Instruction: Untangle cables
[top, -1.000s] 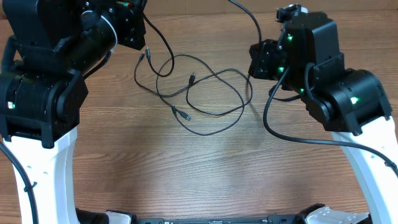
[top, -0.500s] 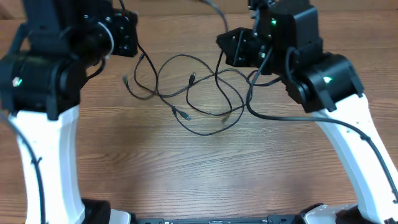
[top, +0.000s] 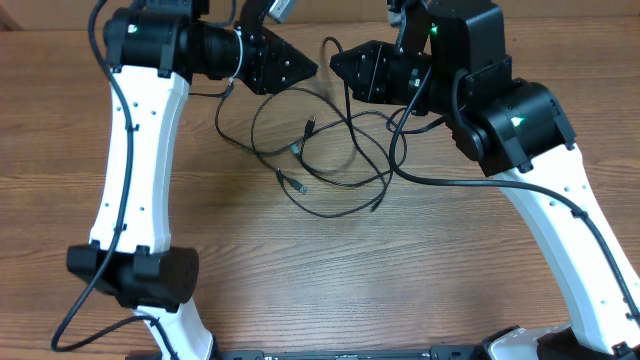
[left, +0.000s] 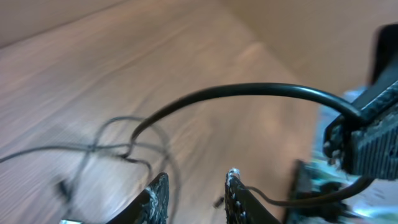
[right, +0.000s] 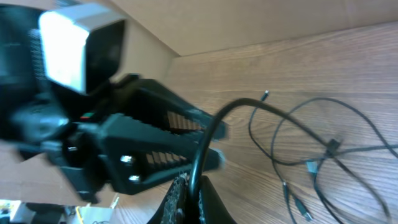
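Several thin black cables (top: 350, 125) lie in a loose tangle on the wooden table (top: 300, 280), with small plugs at their ends. My right gripper (top: 338, 65) hovers over the far middle, shut on one black cable (right: 214, 127) that arcs up out of its jaws and drops to the tangle (right: 329, 146). My left gripper (top: 308, 68) faces it almost tip to tip and stands open, with nothing between its fingers (left: 233, 190). In the left wrist view the held cable (left: 249, 90) curves above my left gripper (left: 194, 186) toward the right one (left: 367, 137).
The two arms' black heads nearly meet at the far edge of the table. Thicker black wires (top: 440, 182) hang from the right arm over the table's right half. The left arm's white link (top: 135, 150) spans the left side.
The left arm swung right to the far middle and its jaws opened. The right gripper moved left with the cable, and the tangle shifted slightly.
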